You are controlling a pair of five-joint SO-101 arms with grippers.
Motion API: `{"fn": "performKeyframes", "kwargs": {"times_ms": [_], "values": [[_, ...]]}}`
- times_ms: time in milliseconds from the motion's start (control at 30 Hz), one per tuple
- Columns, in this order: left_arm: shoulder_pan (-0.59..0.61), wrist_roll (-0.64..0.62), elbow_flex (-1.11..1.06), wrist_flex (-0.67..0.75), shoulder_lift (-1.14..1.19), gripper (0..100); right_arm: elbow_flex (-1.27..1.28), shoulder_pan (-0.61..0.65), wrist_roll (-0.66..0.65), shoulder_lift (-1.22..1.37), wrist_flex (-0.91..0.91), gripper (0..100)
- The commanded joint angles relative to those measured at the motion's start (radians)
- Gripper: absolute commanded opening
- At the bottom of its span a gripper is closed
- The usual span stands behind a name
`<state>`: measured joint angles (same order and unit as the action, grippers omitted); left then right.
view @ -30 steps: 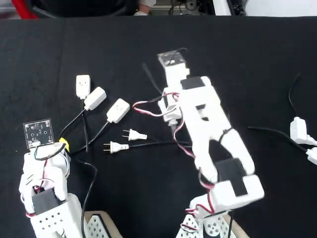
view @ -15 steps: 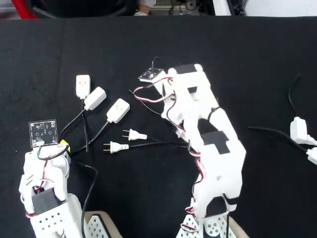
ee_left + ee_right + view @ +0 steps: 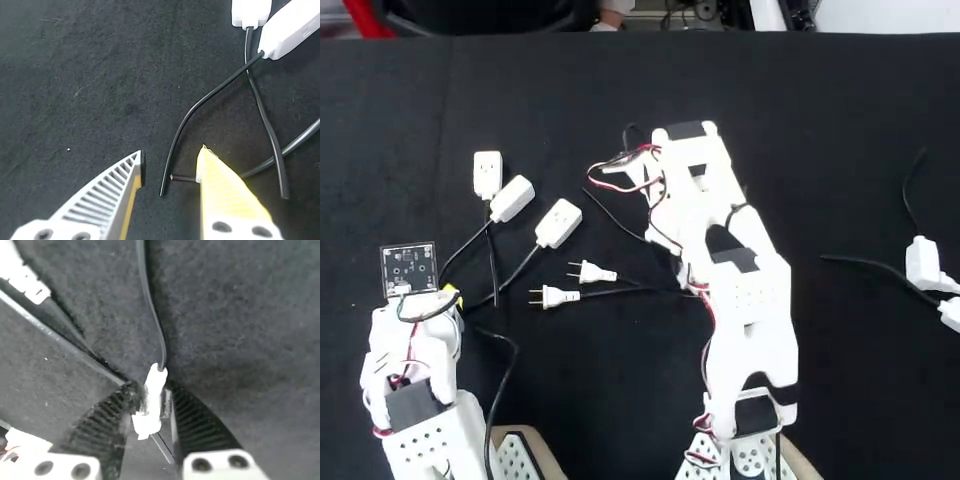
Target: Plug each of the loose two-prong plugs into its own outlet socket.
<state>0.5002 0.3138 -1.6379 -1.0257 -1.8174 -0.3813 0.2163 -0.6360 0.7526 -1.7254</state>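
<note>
Two loose white two-prong plugs (image 3: 590,272) (image 3: 552,296) lie on the black table, prongs pointing left. Three white outlet sockets (image 3: 487,172) (image 3: 512,198) (image 3: 558,222) sit up and left of them on black cords. My right gripper (image 3: 150,391) is opening slightly around a small white plug (image 3: 149,407) whose black cord (image 3: 150,315) runs away over the cloth. The right arm (image 3: 720,260) reaches up the table's middle and hides that gripper from above. My left gripper (image 3: 171,155) is open low over the cloth, a black cord end (image 3: 167,185) between its fingers.
More white connectors (image 3: 923,262) (image 3: 950,312) on a black cord lie at the right edge. Black cords (image 3: 265,125) cross between the left gripper and the sockets. Another white piece (image 3: 22,272) lies beyond the right gripper. Bare cloth spreads across the far side.
The right arm has swung its elbow to the left and straightened up the table, its wrist tipping down toward the cloth. The left arm has hardly moved.
</note>
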Motion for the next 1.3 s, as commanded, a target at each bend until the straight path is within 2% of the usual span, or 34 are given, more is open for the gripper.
{"fn": "performKeyframes", "kwargs": {"times_ms": [0, 333, 800, 967, 1267], "values": [[-0.018, 0.008, 0.008, 0.000, -0.005, 18, -0.050, -0.008, 0.038, -0.002, -0.037, 6.7], [-0.062, 0.011, 0.004, 0.000, -0.005, 18, -0.025, -0.011, 0.041, -0.002, -0.043, 6.7], [-0.061, 0.011, 0.004, 0.000, -0.005, 18, 0.183, 0.011, 0.087, -0.147, -0.037, 6.9], [-0.061, 0.011, 0.004, 0.000, -0.005, 18, 0.189, 0.011, 0.089, -0.147, -0.035, 15.1], [-0.061, 0.011, 0.004, 0.000, -0.005, 18, 0.191, 0.006, 0.095, -0.147, -0.034, 9.0]]}}
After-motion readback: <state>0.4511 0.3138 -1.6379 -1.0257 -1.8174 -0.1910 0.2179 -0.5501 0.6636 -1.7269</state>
